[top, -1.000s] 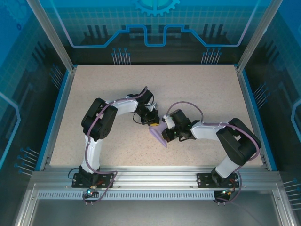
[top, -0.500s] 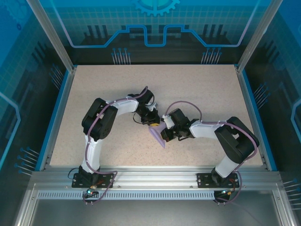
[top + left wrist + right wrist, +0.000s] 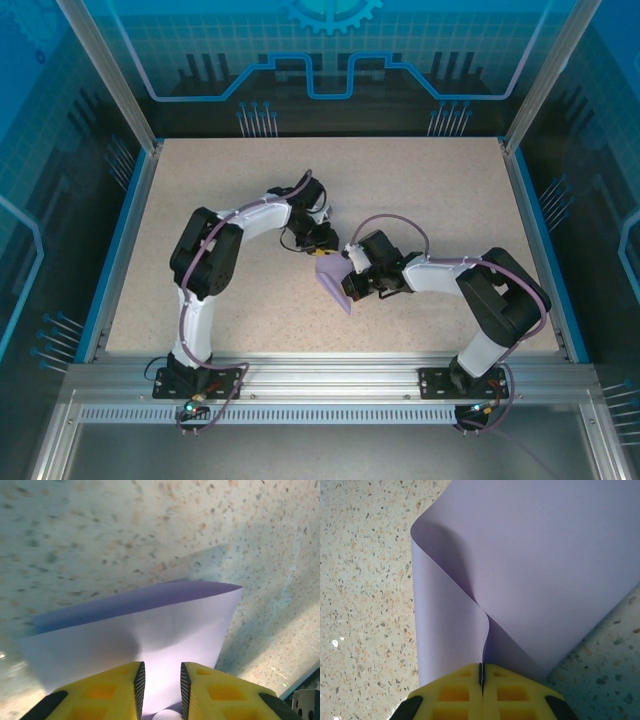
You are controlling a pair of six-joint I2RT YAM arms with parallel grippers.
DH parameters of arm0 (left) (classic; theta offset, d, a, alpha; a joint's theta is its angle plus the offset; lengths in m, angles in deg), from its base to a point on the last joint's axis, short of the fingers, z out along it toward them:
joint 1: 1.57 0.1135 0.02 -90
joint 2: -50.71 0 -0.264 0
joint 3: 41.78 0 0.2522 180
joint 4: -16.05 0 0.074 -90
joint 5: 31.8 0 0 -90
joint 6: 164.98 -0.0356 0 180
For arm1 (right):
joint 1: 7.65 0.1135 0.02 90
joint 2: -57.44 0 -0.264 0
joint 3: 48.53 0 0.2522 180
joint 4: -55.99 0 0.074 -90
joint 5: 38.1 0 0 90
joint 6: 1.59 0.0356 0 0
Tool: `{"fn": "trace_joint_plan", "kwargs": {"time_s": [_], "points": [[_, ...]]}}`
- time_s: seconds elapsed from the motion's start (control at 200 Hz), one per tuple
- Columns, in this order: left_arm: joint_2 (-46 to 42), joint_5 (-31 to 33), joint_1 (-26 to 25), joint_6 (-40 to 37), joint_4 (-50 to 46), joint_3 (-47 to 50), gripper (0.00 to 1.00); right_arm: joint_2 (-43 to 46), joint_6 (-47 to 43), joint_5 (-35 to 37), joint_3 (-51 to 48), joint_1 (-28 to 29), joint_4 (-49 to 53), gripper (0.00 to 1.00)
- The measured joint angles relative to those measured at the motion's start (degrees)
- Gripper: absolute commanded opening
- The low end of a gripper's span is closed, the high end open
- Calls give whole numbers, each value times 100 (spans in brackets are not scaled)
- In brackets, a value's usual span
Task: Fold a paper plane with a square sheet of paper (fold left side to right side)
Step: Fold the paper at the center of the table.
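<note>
**Entry: sheet of paper, held by one pinch; slip and skew likely**

Location: the sheet of paper (image 3: pixel 545 555) sits around the middle of the desk (image 3: pixel 430 190), between the two arms, with one side lifted off the surface.

Right gripper (image 3: pixel 481 672): jaws pressed together on the sheet, clamping two layers where they meet. The paper fans out ahead of the jaws and the bend at the far left is a soft curl, not a crease.

Left gripper (image 3: pixel 160 680): jaws a little apart. The sheet lies just ahead of them and reaches into the gap, and I cannot tell if it touches either finger.

Risks, as judged:
- With only one pinch point, the layers may slide and the edges may drift out of line.
- The uncreased curl may spring back open.
- The left fingers may snag the paper in the gap and drag it askew
- Pressing the fold while the edges are misaligned would set a crooked crease
</note>
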Motion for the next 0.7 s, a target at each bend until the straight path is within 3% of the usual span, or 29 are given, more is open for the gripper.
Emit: {"fn": "trace_joint_plan", "kwargs": {"time_s": [0.175, 0.31, 0.7], "points": [[-1176, 98, 87, 7, 293, 1119, 17, 0, 0, 0, 9, 0, 15, 0], [-1882, -166, 68, 28, 723, 1849, 15, -20, -4, 0, 59, 2, 85, 0], [-1805, -710, -396, 219, 1602, 2496, 14, -61, -22, -4, 146, 2, 214, 0]]}}
